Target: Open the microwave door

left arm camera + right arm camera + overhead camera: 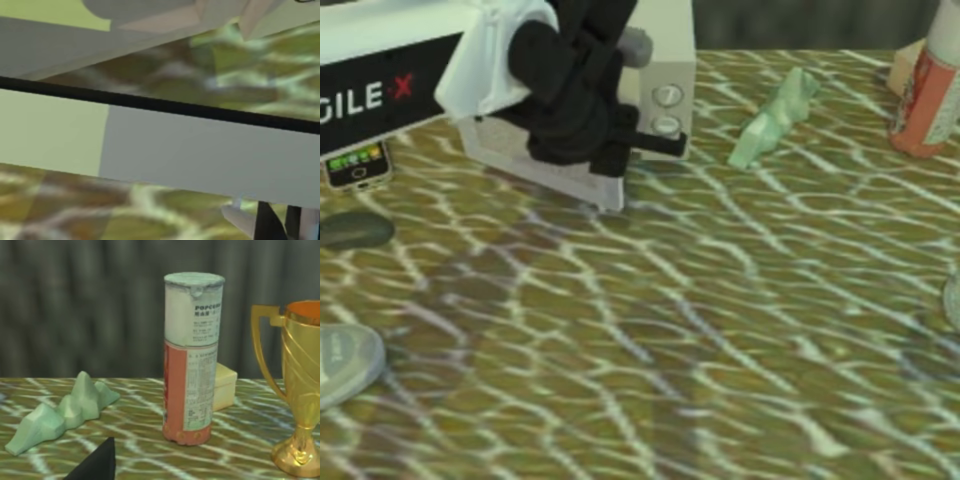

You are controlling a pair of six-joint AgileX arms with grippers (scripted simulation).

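Note:
The cream-white microwave (pixel 665 40) stands at the table's back, its two silver knobs (pixel 667 96) showing. The microwave door (pixel 535 160) is swung partly outward, its free edge pointing toward the table's middle. My left gripper (pixel 625 160) is black, sits over that free edge and appears shut on it. In the left wrist view the door (pixel 210 150) fills the middle, with the pale yellowish inside (pixel 50 130) beside it and the left gripper (pixel 280 225) at the door's edge. My right arm is parked out of the top view; only one dark fingertip (pixel 100 465) shows.
A green jagged figure (pixel 775 115) lies right of the microwave. A red-and-white can (pixel 925 95) stands at the back right, with a gold trophy (pixel 300 385) and a cream block (pixel 225 385) near it. A phone (pixel 360 165), a dark oval (pixel 355 230) and a grey disc (pixel 340 360) lie at the left.

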